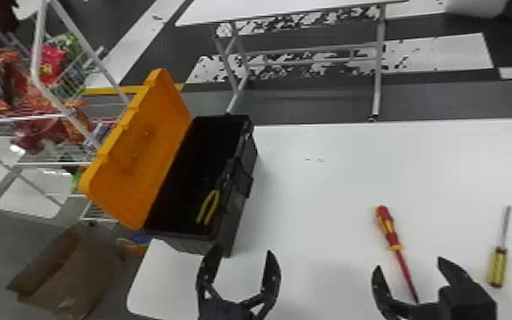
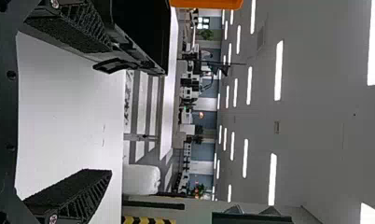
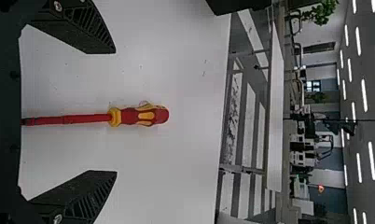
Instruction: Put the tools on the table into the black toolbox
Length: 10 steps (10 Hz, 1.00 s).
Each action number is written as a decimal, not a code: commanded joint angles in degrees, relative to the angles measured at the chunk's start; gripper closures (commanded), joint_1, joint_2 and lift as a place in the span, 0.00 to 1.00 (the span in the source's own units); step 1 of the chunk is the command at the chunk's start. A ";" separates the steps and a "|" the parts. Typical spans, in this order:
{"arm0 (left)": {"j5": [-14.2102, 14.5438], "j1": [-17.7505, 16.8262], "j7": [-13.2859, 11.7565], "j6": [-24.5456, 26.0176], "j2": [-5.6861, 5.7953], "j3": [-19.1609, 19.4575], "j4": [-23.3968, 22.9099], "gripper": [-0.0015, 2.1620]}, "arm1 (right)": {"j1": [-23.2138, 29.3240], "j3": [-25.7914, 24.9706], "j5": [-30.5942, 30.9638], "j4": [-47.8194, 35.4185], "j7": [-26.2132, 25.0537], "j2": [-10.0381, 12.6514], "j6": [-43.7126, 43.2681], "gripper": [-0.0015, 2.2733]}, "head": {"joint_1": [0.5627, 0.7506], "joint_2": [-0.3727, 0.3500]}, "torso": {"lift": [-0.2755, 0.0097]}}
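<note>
My left gripper (image 1: 242,272) stands open at the near end of the black toolbox (image 1: 242,212), nothing between its fingers; the left wrist view shows the same gripper (image 2: 69,121) spread wide. The toolbox's orange lid (image 1: 140,149) is raised, and yellow-handled pliers (image 1: 208,207) lean inside. A red and yellow screwdriver (image 1: 389,230) lies on the white table (image 1: 331,191), its tip between the open fingers of my right gripper (image 1: 408,268). In the right wrist view the screwdriver (image 3: 143,115) lies midway across that gripper (image 3: 113,112), ungripped. Right of it lies a yellow-handled screwdriver (image 1: 497,266).
A wire rack (image 1: 51,115) with snack bags stands left of the toolbox, and a brown cardboard box (image 1: 81,272) sits on the floor below. A second white table (image 1: 268,10) stands beyond the work table's far edge.
</note>
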 commanded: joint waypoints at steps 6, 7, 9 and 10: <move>-0.35 0.24 -0.05 0.01 0.30 -0.44 -0.47 0.03 | -5.20 4.09 0.07 -4.60 -1.91 0.05 20.25 0.06 | 0.70 1.00 | 0.70; -0.44 0.15 -0.05 0.01 0.30 -0.44 -0.47 0.03 | -5.64 3.65 0.07 -6.18 -2.44 0.05 24.12 0.06 | 0.70 1.00 | 0.70; -0.44 -0.03 -0.23 0.19 0.56 -0.88 -0.47 0.03 | -7.83 2.68 -0.55 -7.32 -3.84 0.05 30.80 0.06 | 0.70 1.00 | 0.70; -0.44 -0.03 -0.23 0.37 0.83 -1.05 -0.47 0.03 | -8.80 2.50 -0.81 -7.41 -3.84 0.05 33.26 0.06 | 0.70 1.00 | 0.70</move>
